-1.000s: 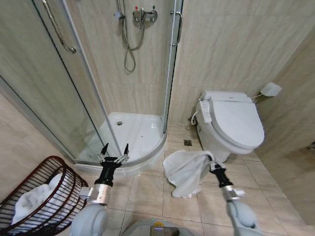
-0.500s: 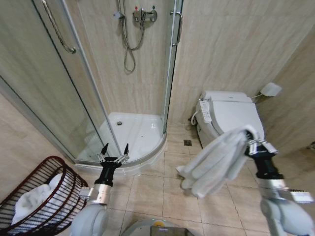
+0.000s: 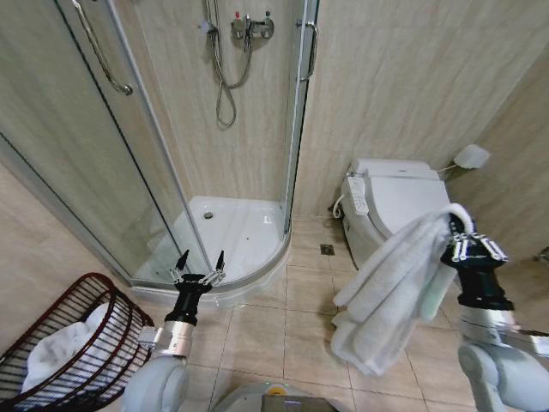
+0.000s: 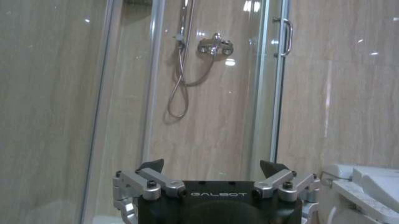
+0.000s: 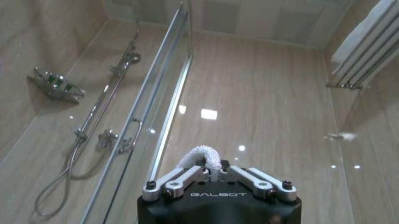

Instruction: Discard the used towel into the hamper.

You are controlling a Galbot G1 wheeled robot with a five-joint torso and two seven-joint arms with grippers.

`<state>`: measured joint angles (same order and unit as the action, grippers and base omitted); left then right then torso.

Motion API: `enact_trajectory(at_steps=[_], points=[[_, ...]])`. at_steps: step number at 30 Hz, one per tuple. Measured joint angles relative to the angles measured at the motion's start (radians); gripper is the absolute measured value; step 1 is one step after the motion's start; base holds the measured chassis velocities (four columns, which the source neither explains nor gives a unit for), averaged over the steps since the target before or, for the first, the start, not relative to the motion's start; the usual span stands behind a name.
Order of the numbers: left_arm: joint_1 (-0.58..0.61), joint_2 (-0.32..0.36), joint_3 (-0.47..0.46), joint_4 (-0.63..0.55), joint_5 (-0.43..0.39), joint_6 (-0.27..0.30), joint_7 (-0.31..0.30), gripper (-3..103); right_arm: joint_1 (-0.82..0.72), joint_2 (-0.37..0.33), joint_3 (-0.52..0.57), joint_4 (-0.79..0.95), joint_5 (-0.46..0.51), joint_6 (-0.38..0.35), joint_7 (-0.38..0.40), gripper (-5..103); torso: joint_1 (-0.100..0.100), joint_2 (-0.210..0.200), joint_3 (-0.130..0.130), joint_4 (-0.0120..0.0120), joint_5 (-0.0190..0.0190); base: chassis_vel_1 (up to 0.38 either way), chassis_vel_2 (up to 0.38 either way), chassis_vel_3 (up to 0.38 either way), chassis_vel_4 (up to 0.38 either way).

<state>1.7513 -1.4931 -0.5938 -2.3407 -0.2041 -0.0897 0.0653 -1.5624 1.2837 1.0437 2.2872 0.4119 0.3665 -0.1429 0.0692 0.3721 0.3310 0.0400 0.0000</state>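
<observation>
Standing at the lower left of the head view, the hamper point(image 3: 64, 343) rests on the tiled floor point(image 3: 257, 330) with a white cloth point(image 3: 56, 350) already inside it. Just to its right, the left gripper point(image 3: 198, 260) points up in front of the shower enclosure point(image 3: 232, 227), fingers spread wide and empty. At the right, before the toilet point(image 3: 399, 206), the right gripper point(image 3: 467, 236) is raised and pinches the top fold of the towel point(image 3: 390, 292), which hangs clear of the floor, well apart from the hamper.
</observation>
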Motion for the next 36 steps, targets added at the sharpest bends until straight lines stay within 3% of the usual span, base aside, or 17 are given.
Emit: enact_trajectory(at_steps=[22, 36], points=[[0.0, 0.0, 0.0, 0.0, 0.0, 0.0, 0.0, 100, -0.009, -0.001, 0.008, 0.095, -0.004, -0.02, 0.056, 3, 0.035, 0.094, 0.059, -0.0001, 0.0, 0.0, 0.0, 0.0, 0.0], [0.0, 0.0, 0.0, 0.0, 0.0, 0.0, 0.0, 100, -0.009, 0.012, 0.015, 0.069, -0.021, 0.01, 0.062, 3, 0.061, 0.155, 0.095, -0.0001, 0.0, 0.0, 0.0, 0.0, 0.0]])
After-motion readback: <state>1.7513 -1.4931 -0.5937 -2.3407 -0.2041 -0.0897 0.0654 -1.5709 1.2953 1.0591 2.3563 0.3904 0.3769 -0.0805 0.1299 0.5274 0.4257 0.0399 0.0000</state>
